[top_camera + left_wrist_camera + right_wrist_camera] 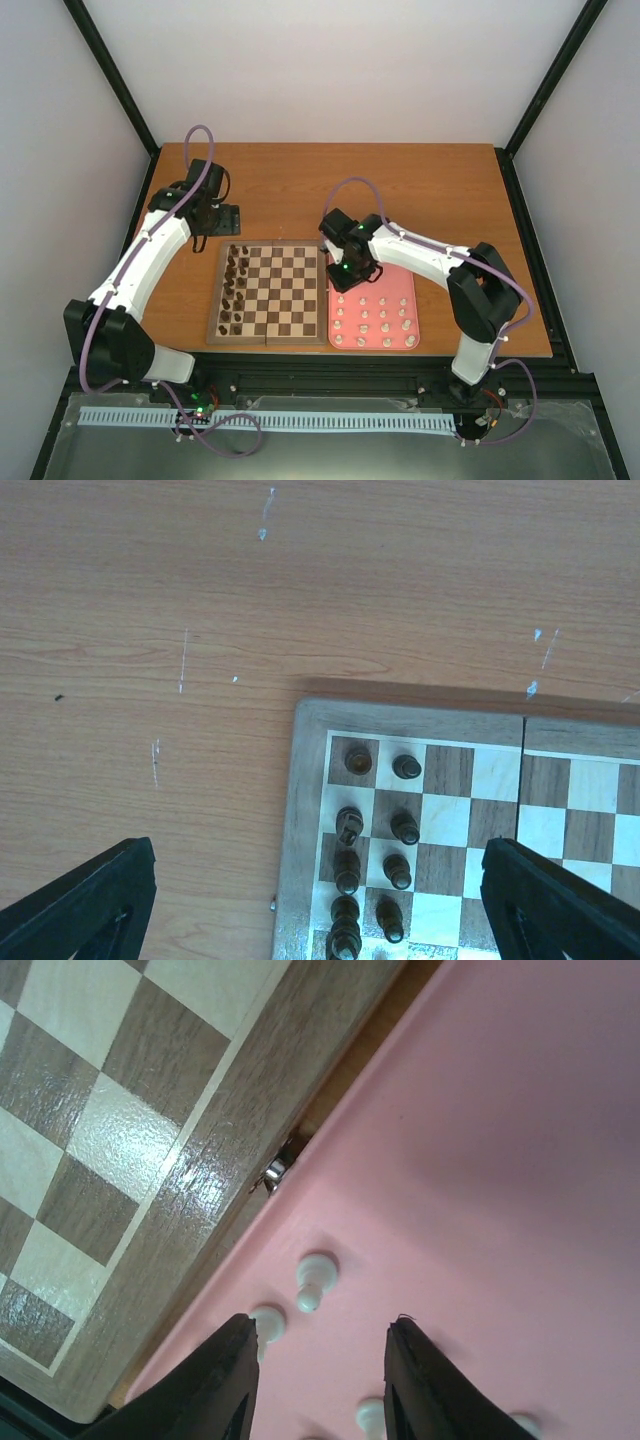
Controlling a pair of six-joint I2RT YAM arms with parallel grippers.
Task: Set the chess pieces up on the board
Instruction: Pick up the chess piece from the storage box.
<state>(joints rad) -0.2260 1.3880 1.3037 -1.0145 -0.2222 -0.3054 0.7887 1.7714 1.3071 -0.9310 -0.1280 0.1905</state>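
Observation:
The wooden checkered board (268, 291) lies mid-table, with dark brown pieces (234, 290) in its two left columns. Several cream-white chess pieces (376, 322) stand on the pink tray (399, 283) to its right. My right gripper (349, 280) is open and empty, low over the tray's left side beside the board edge. In the right wrist view a white pawn (314, 1279) stands just ahead of the open fingers (231, 1370), another (266, 1324) touches the left finger. My left gripper (205, 232) is open above the table beyond the board's far left corner (312, 720).
My black left gripper hangs behind the board's far left corner. The board's metal clasp (275, 1168) faces the tray across a narrow gap. Bare wood table (330, 180) stretches behind both. Cage posts stand at the back corners.

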